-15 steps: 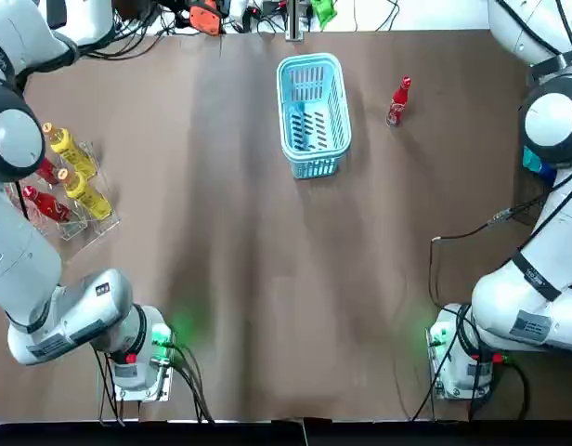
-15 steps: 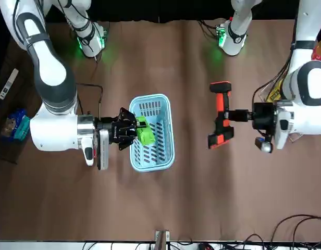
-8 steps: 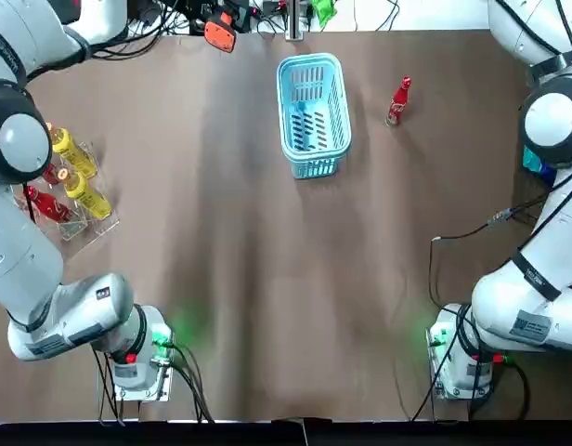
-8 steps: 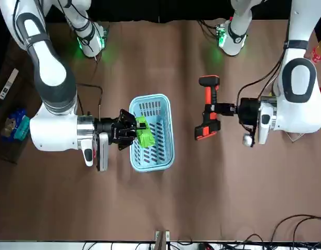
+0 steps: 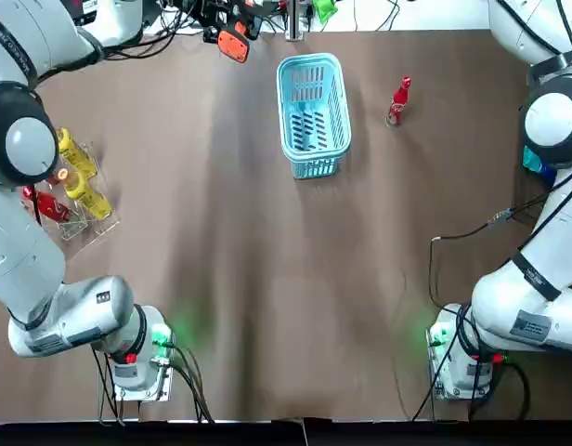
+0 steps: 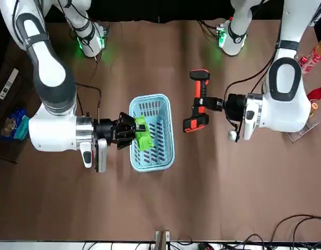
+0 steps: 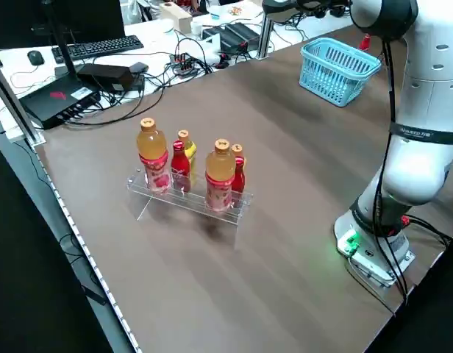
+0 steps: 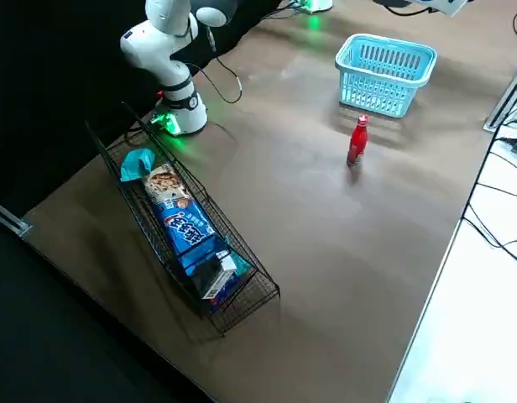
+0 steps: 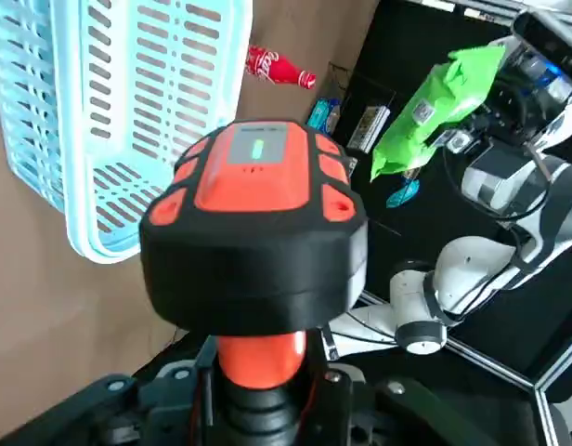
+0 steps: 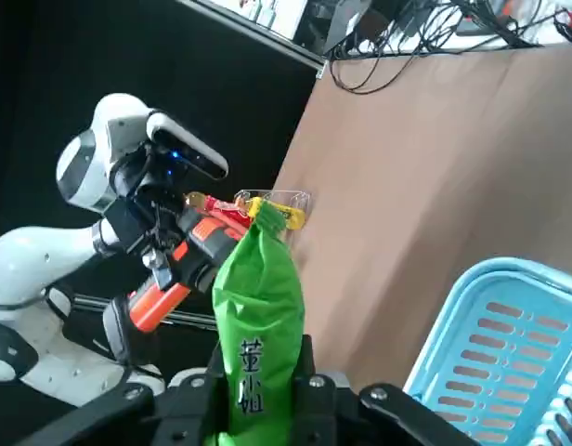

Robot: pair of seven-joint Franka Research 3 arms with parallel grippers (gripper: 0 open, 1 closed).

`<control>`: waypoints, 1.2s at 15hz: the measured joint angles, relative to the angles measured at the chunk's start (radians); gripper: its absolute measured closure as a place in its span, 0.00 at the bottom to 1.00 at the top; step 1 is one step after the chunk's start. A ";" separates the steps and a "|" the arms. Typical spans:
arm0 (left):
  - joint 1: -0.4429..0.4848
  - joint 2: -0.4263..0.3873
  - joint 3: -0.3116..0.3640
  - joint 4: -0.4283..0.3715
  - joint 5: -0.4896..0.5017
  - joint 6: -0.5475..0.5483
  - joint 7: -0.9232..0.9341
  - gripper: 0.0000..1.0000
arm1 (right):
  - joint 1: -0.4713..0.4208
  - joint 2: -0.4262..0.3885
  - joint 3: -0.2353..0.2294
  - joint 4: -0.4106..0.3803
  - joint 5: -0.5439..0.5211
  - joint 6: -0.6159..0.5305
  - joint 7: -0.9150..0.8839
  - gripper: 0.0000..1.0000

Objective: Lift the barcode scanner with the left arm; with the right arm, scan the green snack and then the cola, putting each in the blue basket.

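Observation:
My left gripper (image 6: 207,103) is shut on the handle of the orange-and-black barcode scanner (image 6: 198,102), held in the air just left of the blue basket (image 6: 161,156). In the left wrist view the scanner (image 9: 256,218) faces the green snack (image 9: 436,104). My right gripper (image 6: 128,131) is shut on the green snack (image 6: 143,134) and holds it above the basket's edge. From the right wrist the snack (image 10: 256,307) stands upright, with the scanner (image 10: 179,269) beyond it. The red cola bottle (image 5: 398,100) stands upright on the table to the right of the basket (image 5: 312,111).
A clear rack of yellow and red drink bottles (image 7: 190,173) sits at the table's left edge. A wire rack with snack packets (image 8: 187,227) lies along the right edge. Cables run along the far edge (image 5: 175,23).
My left arm has carried the scanner toward the basket and the snack, closing the gap. The right gripper with the snack has hardly moved.

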 joint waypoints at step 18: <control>-0.191 0.030 -0.002 0.001 -0.476 0.482 0.142 0.63 | -0.016 0.037 -0.023 -0.001 0.291 -0.005 0.432 0.75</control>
